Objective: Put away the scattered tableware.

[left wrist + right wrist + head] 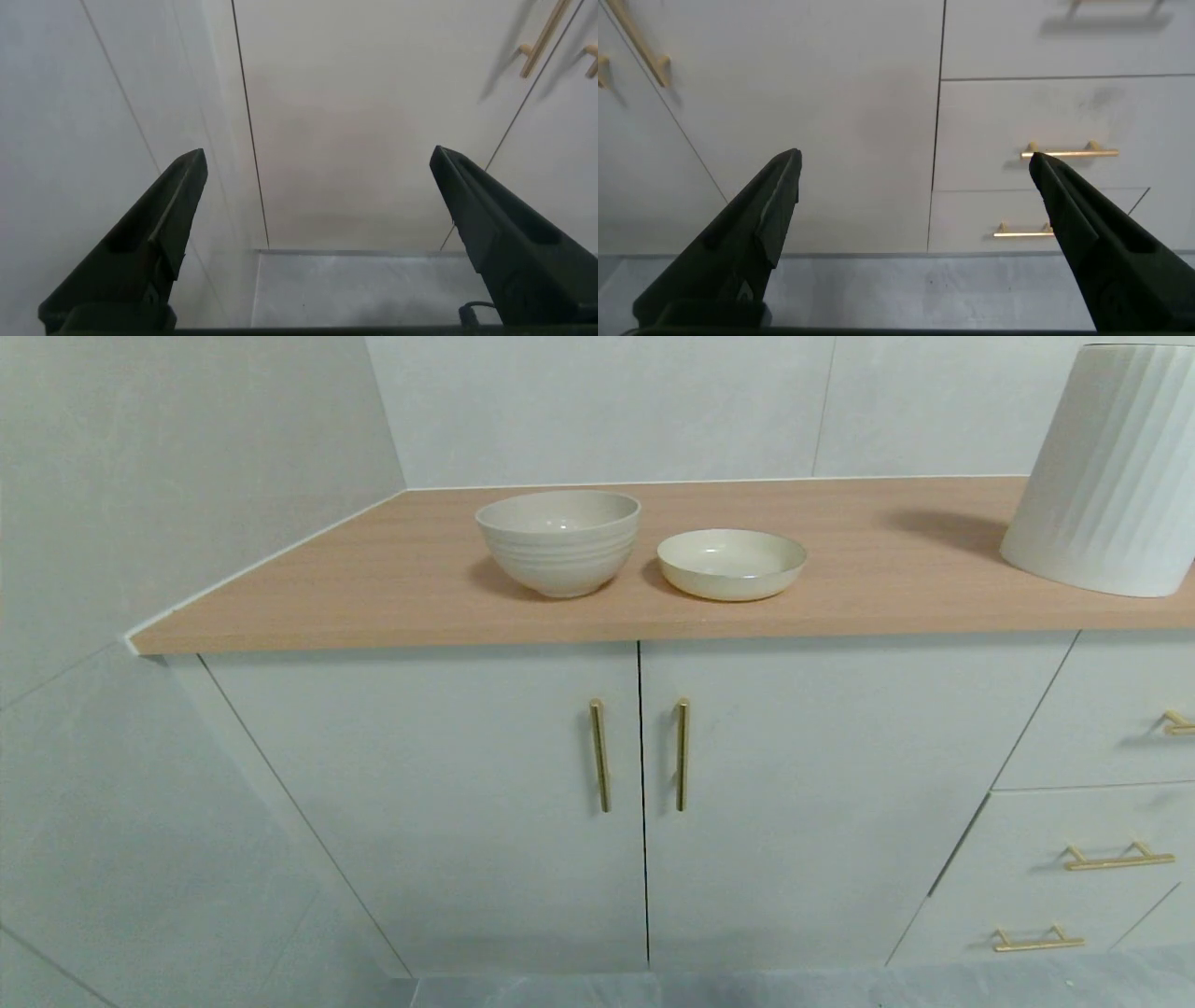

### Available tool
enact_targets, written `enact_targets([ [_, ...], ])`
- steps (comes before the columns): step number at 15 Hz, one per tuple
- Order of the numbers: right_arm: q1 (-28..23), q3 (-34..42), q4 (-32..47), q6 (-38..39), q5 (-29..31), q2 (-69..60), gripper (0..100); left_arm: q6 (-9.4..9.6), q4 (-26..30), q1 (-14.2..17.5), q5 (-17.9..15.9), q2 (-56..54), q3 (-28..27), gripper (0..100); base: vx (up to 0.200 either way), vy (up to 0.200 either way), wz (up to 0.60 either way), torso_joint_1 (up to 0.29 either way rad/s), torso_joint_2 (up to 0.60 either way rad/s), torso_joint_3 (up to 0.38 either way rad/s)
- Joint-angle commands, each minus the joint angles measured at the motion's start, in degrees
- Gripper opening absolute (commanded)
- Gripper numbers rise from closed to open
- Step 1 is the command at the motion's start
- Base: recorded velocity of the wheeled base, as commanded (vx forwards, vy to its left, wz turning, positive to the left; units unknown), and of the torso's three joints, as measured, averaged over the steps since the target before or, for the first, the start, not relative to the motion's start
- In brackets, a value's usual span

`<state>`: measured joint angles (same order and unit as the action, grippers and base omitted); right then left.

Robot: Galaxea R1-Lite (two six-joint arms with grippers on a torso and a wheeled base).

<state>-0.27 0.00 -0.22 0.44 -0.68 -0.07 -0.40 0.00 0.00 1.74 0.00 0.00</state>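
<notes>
Left end effector (316,159): two dark fingers spread wide, nothing between them. It sits low before a pale cabinet panel, with grey floor (355,289) beneath.

Right end effector (912,157): fingers likewise wide apart, holding nothing. It sits low before the drawers (1046,121), whose brass handles show beyond the fingers.

Floor: grey, marbled, at the foot of the cabinet.

Cabinet doors (429,784): a pale pair, both closed, meeting at a dark central seam. One upright brass bar handle (599,756) stands on each side of the seam.

Drawers: a closed stack to the right of the doors, with horizontal brass handles.

Table (373,588): wood-toned top over the cabinet, running into the wall corner on the left.

Deep bowl (558,541): off-white with ribbed bands outside, upright and empty. It stands on the table above the left door.

Shallow bowl (731,563): cream, upright and empty. It stands on the table just to the right of the deep bowl, with a narrow gap between them.

Ribbed vessel (1111,467): white, tall and fluted, at the table's right end, well apart from both bowls.

Wall (607,401): large pale tiles behind the table and along its left side.
</notes>
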Motion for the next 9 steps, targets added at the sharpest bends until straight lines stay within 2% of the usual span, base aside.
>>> enact_targets([
  [1,0.0,0.0,-0.04,0.0,-0.02,0.07,100,-0.04,0.0,0.0,0.01,0.0,0.0,100,0.0,0.0,0.0,-0.051,0.19,0.119],
  [9,0.0,0.0,-0.04,-0.09,-0.11,0.07,100,0.05,0.0,0.0,0.01,0.0,0.0,100,0.0,0.0,0.0,-0.006,0.03,0.018],
])
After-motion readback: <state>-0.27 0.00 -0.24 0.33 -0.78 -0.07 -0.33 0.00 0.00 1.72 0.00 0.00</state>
